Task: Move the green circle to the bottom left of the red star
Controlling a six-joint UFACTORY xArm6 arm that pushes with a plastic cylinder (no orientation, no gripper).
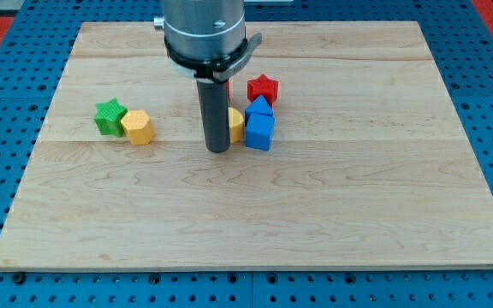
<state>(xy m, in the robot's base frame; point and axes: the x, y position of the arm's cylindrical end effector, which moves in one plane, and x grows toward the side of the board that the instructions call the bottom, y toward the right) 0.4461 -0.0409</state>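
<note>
The red star [263, 88] lies just above the middle of the wooden board [358, 214]. No green circle shows anywhere in the view; the only green block is a green star [109, 116] at the view's left. My tip [218, 151] rests on the board below and left of the red star, right beside a yellow block [236, 125] that the rod partly hides. A sliver of another red block [228, 88] shows behind the rod.
Two blue blocks, one [259, 107] above the other [260, 132], sit between the yellow block and the red star. A yellow hexagon [137, 127] touches the green star's right side. The arm's body [204, 30] covers the top centre.
</note>
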